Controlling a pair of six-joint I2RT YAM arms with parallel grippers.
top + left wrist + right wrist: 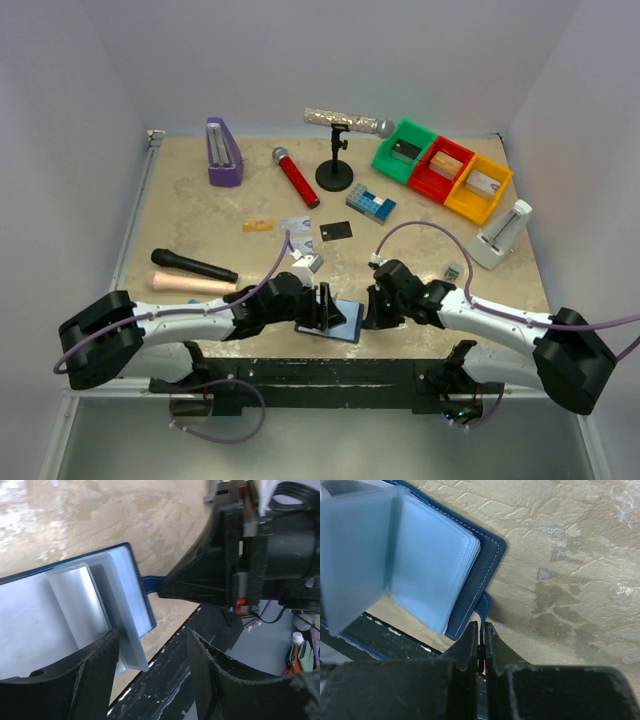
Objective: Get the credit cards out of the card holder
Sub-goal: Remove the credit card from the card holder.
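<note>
The beige table (200,215) bears the card holder (346,322), loose credit cards (258,224) and coloured bins (384,160).

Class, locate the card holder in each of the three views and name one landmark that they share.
Top external: card holder low centre, just above the black rail.
Left wrist: lower left.
Right wrist: upper left.
Shared landmark: the black rail beside it.

Both arms reach inward, wrists low over the counter's (200,215) near edge
Jaws of the left gripper (325,308) spread apart; right gripper (370,310) jaws pinched together on the card holder's (346,323) tab
</note>
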